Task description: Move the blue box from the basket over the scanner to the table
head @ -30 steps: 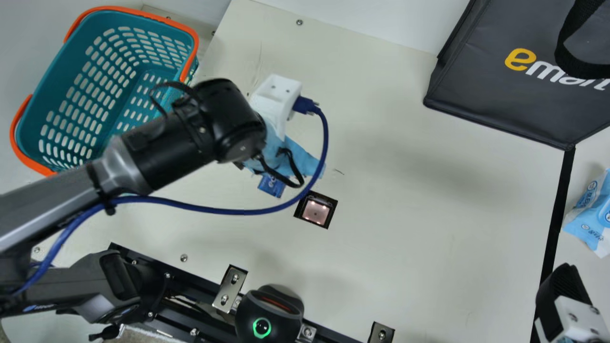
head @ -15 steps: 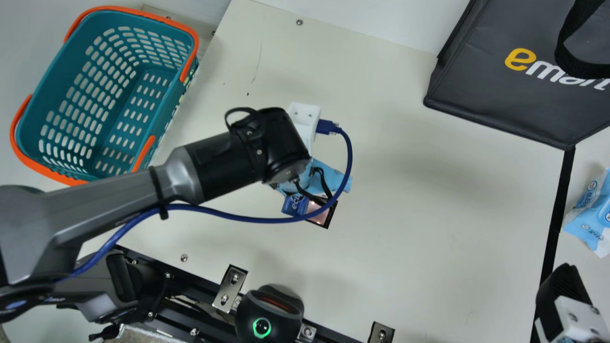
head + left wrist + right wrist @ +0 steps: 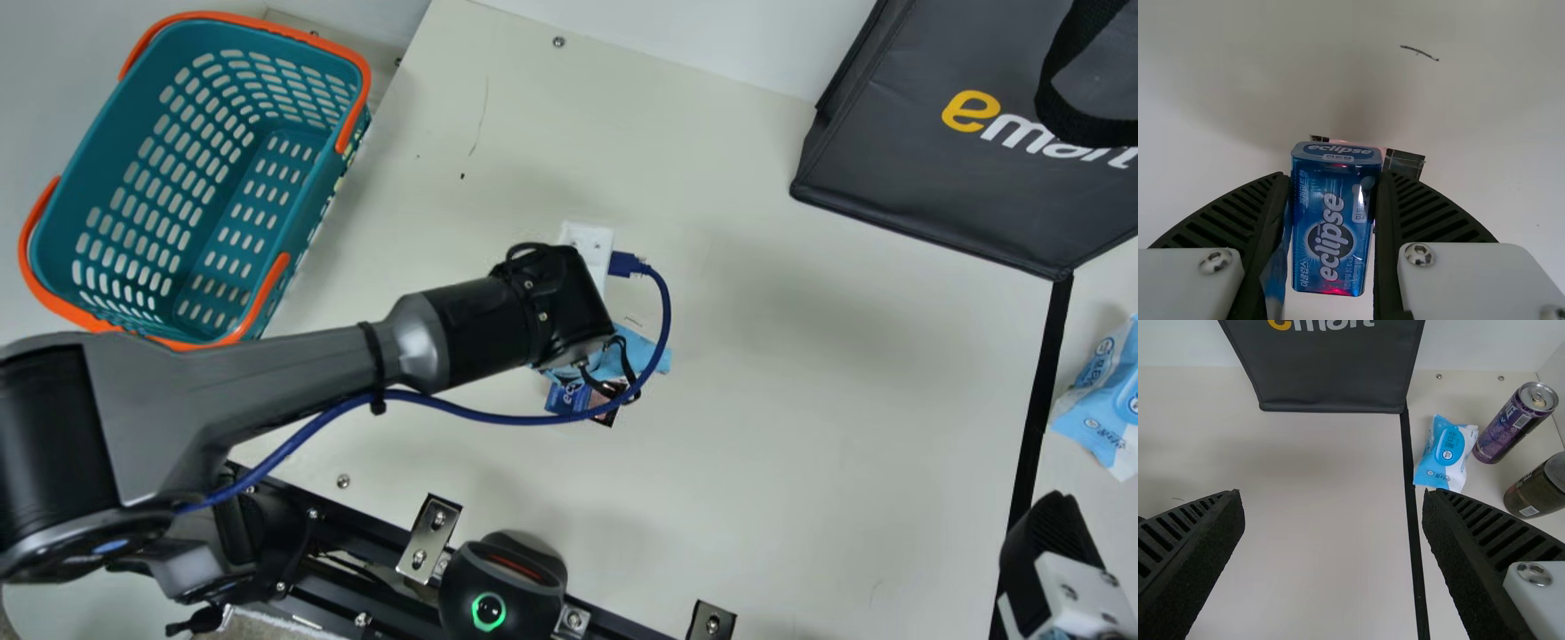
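1. One blue box (image 3: 1335, 233) is hanging over one scanner window (image 3: 1405, 162); the left gripper (image 3: 601, 363) is pinching it between two fingers.
2. One right gripper (image 3: 1049, 538) is waiting at the main view's four o'clock, its two fingers standing spread.
3. One basket (image 3: 283, 233) is sitting at ten o'clock; one black bag (image 3: 907, 169) is standing at two.
4. One packet (image 3: 1102, 404) is lying at three o'clock; one purple can (image 3: 1508, 427) and one dark container (image 3: 1538, 490) are resting near it.

Main view, as I see it: scanner (image 3: 602, 400), partly hidden by blue box (image 3: 564, 398); black bag (image 3: 907, 178), cut off by top and right edges.
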Controlling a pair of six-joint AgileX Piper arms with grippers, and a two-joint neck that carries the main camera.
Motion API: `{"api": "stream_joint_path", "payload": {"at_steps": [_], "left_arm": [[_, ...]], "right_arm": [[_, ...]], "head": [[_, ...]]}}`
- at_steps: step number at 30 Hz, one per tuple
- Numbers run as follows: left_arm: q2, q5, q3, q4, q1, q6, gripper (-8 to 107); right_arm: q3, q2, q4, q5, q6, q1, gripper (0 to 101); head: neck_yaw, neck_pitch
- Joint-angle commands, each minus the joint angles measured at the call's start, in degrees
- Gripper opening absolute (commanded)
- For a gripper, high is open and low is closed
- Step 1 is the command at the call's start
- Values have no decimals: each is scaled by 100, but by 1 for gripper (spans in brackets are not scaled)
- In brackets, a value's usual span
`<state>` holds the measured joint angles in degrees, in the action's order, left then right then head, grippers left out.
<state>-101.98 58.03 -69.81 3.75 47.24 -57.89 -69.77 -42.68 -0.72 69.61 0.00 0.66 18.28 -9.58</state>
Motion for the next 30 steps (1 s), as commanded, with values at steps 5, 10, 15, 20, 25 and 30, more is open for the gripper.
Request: {"api": "stream_joint_path", "payload": {"at_steps": [5,10,15,20,25,30], "left_arm": [[-113,-224,136,-20,68,-29,-8],[-143,-324,207,-77,141,-48,-8],[-159,-393,241,-135,204,-54,-8],[-164,-408,231,-188,279,-74,-8],[-168,-332,72,-245,411,-117,-8],[-295,-221,-282,-297,586,-215,-8]], "right_arm": [[0,0,0,-7,0,0,95],[0,0,0,-7,0,0,95],[0,0,0,-7,0,0,95],[0,0,0,-7,0,0,95],[0,0,0,-7,0,0,95],[0,0,0,-7,0,0,95]], "head": [[14,166],[14,166],[14,166],[14,166],[14,166],[14,166]]}}
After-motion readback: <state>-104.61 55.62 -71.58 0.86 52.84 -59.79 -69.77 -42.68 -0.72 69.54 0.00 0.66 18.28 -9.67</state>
